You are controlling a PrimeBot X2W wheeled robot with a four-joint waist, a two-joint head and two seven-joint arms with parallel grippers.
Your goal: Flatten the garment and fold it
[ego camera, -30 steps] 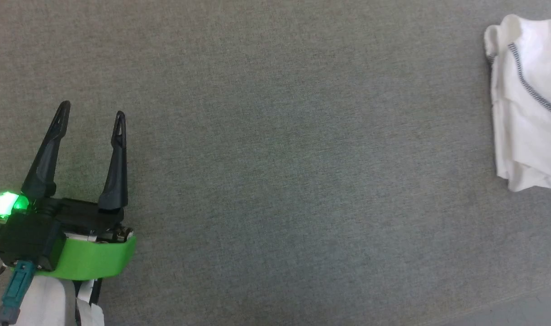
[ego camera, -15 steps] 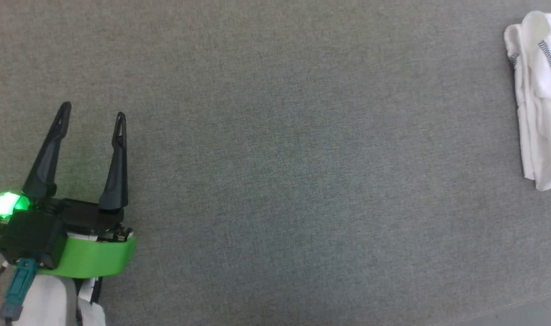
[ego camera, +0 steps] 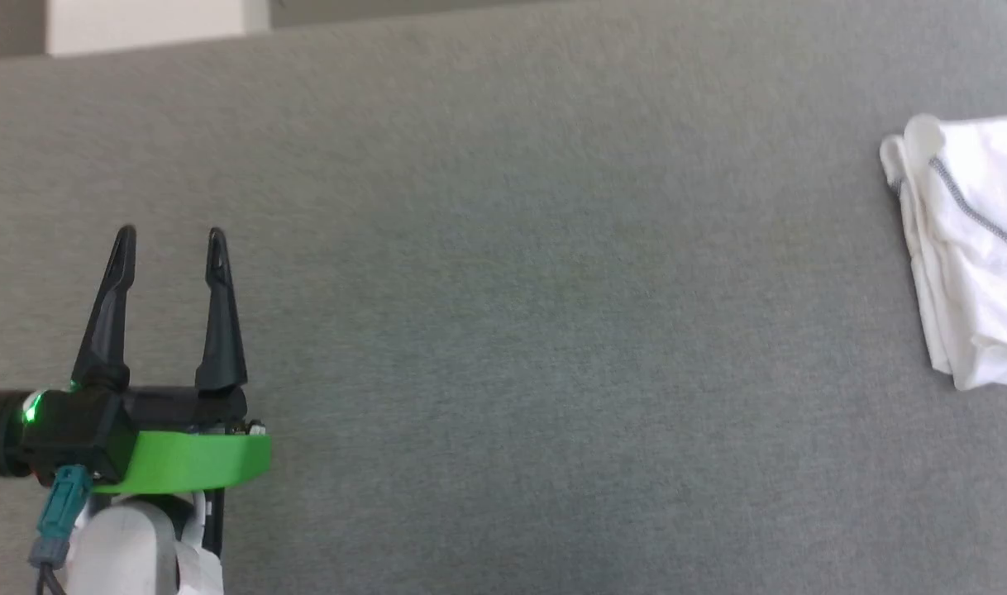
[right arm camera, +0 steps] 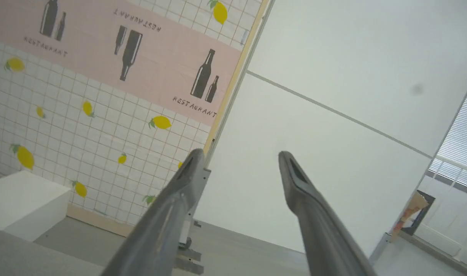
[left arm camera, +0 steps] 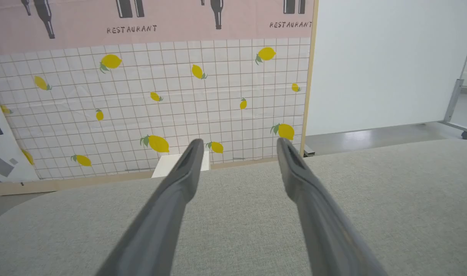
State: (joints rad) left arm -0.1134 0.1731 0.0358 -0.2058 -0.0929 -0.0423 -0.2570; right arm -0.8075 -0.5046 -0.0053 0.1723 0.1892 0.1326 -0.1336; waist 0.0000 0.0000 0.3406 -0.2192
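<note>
The head view has tilted up: the far edge of the grey table (ego camera: 512,330) now shows. The left gripper (ego camera: 170,233), toward the left edge, is spread wide, empty; the right gripper (right arm camera: 241,154) also. The white garment (ego camera: 979,248) lies folded toward the right edge.

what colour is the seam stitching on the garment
Dark grey, against the white garment; it shows best in the head view.

Open grey surface (ego camera: 512,330) stretches ahead of the left gripper's (ego camera: 170,235) fingertips and far to their right, up to the folded garment (ego camera: 975,248). A white box (left arm camera: 168,165) stands beyond the tips, past the surface's far edge.
</note>
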